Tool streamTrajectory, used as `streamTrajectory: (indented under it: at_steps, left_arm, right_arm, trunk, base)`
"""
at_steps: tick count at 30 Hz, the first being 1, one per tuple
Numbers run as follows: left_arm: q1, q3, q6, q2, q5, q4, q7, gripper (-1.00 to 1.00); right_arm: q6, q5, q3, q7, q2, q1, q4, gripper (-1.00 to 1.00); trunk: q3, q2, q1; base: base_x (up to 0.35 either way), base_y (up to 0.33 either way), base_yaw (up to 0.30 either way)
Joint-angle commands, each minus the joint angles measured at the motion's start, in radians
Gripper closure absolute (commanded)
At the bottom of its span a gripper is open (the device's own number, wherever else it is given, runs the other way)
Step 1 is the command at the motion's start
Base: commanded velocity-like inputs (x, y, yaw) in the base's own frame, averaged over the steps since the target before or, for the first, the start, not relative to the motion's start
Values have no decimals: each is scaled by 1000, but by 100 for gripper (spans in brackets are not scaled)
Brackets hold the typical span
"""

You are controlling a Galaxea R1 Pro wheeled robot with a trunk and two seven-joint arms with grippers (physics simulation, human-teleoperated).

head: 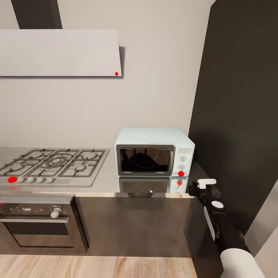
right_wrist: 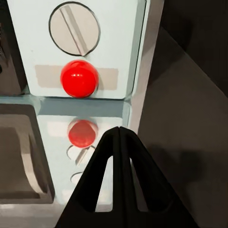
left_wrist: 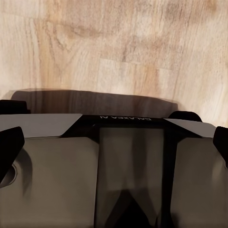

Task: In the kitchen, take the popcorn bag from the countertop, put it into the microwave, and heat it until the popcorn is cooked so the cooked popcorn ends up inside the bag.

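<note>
A: Where's the microwave (head: 154, 151)?

B: On the countertop (head: 108, 181), right of the stove (head: 54, 162), door closed. My right gripper (right_wrist: 119, 130) is pinched together just near its red button (right_wrist: 79, 78). Left gripper, open and empty.

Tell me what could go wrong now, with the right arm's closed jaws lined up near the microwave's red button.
The right gripper sits low, just over the countertop, below the red button; pushing straight ahead could scrape the steel or miss the button. The dial sits right beside the button, so a drifting tip might nudge it instead. The microwave looks light and might slide back under a hard press.
</note>
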Motion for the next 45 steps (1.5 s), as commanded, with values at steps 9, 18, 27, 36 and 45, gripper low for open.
streamTrajectory:
  at_steps: [9, 18, 27, 36, 45]
  left_arm:
    - [-1, -8, -1, -1, 10, 1, -3, -100]
    - [-1, -9, -1, -1, 10, 1, -3, -100]
    - [-1, -8, -1, 0, 10, 1, -3, -100]
    - [-1, -8, -1, 0, 10, 1, -3, -100]
    - [-1, -8, -1, 0, 10, 0, -3, -100]
  right_arm:
    - [3, -2, -3, 6, 14, -1, -3, 100]
    - [-1, -4, -1, 12, 15, -1, -5, 100]
    - [-4, -3, 0, 8, 18, -1, 0, 100]
    - [-12, 3, 1, 19, 70, -1, -4, 100]
    - [-12, 3, 0, 18, 72, -1, -3, 100]
  trunk:
    - [-1, -1, 0]
    - [-1, -1, 0]
    - [-1, -1, 0]
    - [-1, -1, 0]
    - [-1, -1, 0]
  base:
    - [0, 0, 0]
    - [137, 0, 0]
    - [45, 0, 0]
    - [0, 0, 0]
    - [134, 0, 0]
